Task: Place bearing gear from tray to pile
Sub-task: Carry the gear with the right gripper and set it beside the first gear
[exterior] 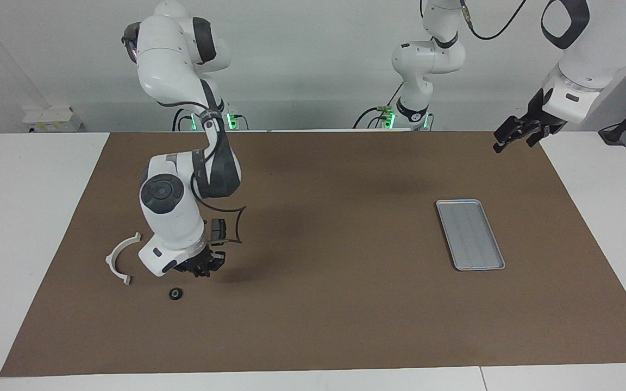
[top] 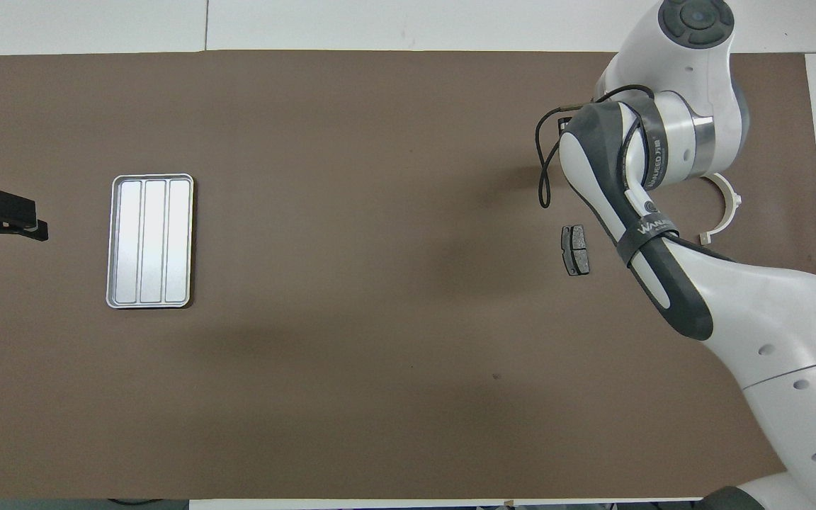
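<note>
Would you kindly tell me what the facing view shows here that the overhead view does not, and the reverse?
Only the facing view shows the right gripper, shut, low over the mat beside the small black bearing gear, plus both arm bases. The overhead view adds nothing of its own: the right arm hides that gear and gripper. Both show the empty tray, the white bracket, one brake pad and the waiting left gripper.

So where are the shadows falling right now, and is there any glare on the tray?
Facing view: a soft dark shadow lies on the brown mat beside the right gripper, and a fainter one nearer the robots than the tray, which looks dull grey. Overhead view: the tray shines bright silver-white, its ridges readable; the right arm hides its gripper. The left gripper waits open off the mat's corner.
</note>
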`<state>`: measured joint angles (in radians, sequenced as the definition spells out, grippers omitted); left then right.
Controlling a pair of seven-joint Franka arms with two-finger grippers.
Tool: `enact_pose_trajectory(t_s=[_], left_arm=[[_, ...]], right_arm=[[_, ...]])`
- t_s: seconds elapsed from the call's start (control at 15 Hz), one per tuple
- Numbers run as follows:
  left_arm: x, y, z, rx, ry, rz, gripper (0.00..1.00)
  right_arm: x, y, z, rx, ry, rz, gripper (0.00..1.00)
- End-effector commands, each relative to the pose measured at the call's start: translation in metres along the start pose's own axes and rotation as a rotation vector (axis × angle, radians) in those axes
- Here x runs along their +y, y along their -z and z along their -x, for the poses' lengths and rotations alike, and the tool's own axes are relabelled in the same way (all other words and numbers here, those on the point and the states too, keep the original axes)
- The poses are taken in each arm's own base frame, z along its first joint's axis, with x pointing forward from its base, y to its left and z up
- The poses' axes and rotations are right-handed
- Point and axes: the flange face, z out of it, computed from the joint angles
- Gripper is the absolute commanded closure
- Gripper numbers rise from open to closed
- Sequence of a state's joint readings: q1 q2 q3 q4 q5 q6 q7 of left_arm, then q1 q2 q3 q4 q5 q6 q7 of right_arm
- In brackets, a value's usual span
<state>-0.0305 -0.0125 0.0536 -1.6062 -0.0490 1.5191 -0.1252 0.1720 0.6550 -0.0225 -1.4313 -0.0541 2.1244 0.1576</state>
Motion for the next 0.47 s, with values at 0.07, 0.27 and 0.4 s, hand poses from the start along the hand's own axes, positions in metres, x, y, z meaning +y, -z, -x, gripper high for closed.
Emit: enact_pose_trajectory(t_s=[0.07,0.27,0.4], left_arm=[[-0.002,0.002,0.003,-0.008,-0.005,-0.016,0.0],[-0.002,0.001,0.003,-0.009,-0.005,-0.016,0.0],[-0.002,0.002,0.003,-0.008,-0.005,-0.016,0.0]], right_arm=[[0.01,-0.022,0.005,0.037,0.034,-0.021,1.0],[0.011,-0.029,0.006,0.054,0.03,-0.022,1.0],[0.01,-0.028,0.006,0.052,0.03,-0.023,1.0]])
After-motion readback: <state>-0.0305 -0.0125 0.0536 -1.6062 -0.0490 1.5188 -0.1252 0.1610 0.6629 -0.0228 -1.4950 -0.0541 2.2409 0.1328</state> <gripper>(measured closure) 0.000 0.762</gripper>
